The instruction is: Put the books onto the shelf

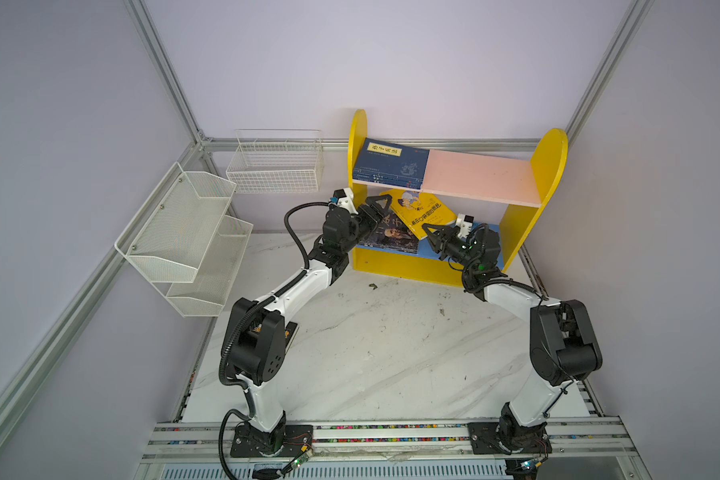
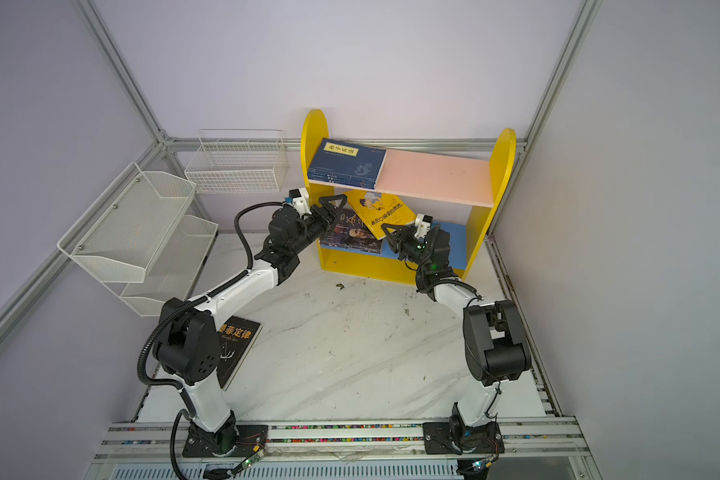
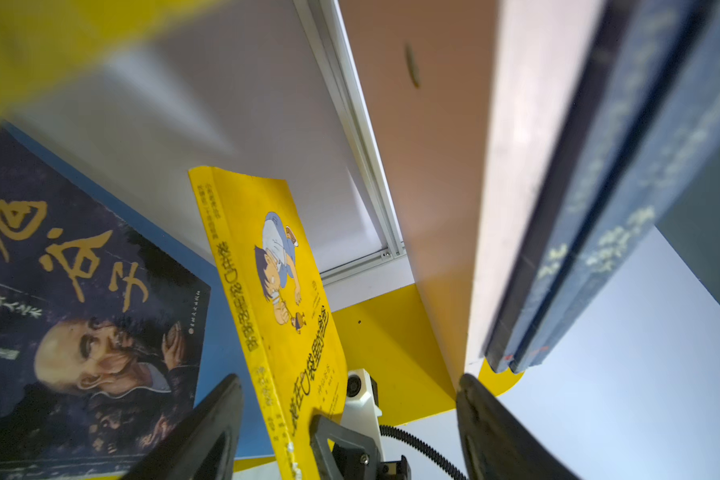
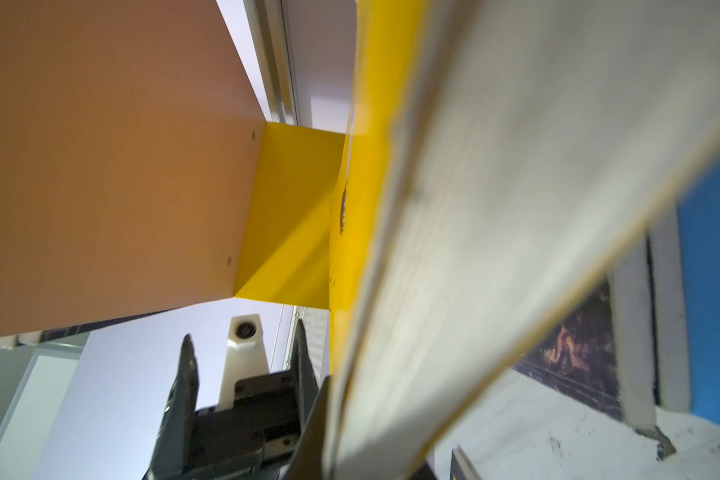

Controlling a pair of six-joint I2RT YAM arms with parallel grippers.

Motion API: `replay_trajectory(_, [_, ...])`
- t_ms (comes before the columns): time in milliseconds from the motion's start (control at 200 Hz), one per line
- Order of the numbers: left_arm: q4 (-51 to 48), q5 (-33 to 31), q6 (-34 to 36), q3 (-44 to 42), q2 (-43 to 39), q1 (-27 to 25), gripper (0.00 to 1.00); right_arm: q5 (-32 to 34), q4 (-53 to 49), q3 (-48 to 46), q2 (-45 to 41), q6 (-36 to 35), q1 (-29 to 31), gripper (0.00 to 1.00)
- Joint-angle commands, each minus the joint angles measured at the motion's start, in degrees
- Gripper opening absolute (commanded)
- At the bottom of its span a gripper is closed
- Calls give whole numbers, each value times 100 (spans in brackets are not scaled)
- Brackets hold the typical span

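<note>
Right hand (image 1: pixel 427 232) pinching yellow book (image 1: pixel 422 210), left hand (image 1: pixel 378 201) spread, navy book (image 1: pixel 387 164) labelled 孙子兵法

Pink/blue/yellow shelf (image 1: pixel 551 166); yellow bk (image 1: pixel 424 212); navy bks (image 1: pixel 385 166)

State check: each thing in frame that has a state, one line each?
left end effector: open, gripping nothing.
right end effector: shut on yellow book.
yellow book: tilted, inside the lower tier, held at one end.
dark portrait book: flat on blue lower board.
navy books: stacked flat on pink upper board.
black book: flat on table, not shelved.
</note>
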Motion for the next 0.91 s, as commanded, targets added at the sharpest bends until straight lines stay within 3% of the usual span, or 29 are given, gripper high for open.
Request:
replay_trajectory(0, [103, 932, -25, -103, 38, 194, 80, -1238, -148, 303, -418, 34, -172, 15])
replay_trajectory(185, [-278, 1209, 192, 133, 111, 224, 79, -1582, -788, 547, -663, -378, -365, 15])
replay_trajectory(390, [-1038, 999, 385, 322, 134, 224, 77, -1781, -1027, 650, -750, -545, -362, 15])
replay_trajectory(490, [-852, 948, 326, 252, 136, 232, 74, -1783, -1515, 699, -800, -915, -362, 16])
replay_trajectory(900, [-569, 901, -12, 641, 525, 224, 45, -1887, -2215, 905, -694, -1548, -364, 16])
